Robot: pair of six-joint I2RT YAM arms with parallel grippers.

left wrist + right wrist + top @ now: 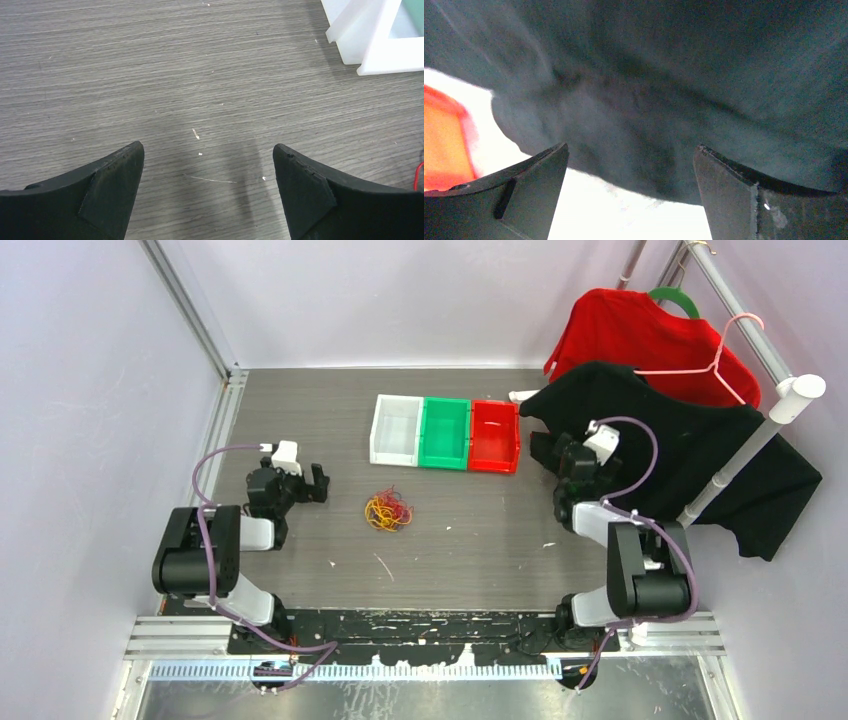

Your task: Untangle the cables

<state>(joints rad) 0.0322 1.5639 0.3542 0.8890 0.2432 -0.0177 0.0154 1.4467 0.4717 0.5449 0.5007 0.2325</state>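
The cables [388,510] lie in one small clump of orange-yellow, red and dark strands on the table [300,410]. The clump sits near the middle, a little toward the arms' bases from the row of three bins [445,433] and apart from them. It looks roughly round from above, with no clear long axis, and single strands cannot be traced at this size.

The left gripper [318,483] is the nearer one. The clump lies to its right and slightly closer to the bases, with bare table between them. In the left wrist view the fingers [115,185] stand wide apart over bare wood with nothing between them. A thin red strand [419,175] just shows at the right edge, and the white bin [370,45] is at the upper right.

The right gripper [558,452] is well apart from the clump, up beside the red bin [494,436] and against the black cloth [680,450]. Its fingers [534,190] are also wide and hold nothing. Its camera sees mostly that cloth [674,75], not the cables.

The first reach probably falls to the left arm, moving right and slightly back toward the bases.
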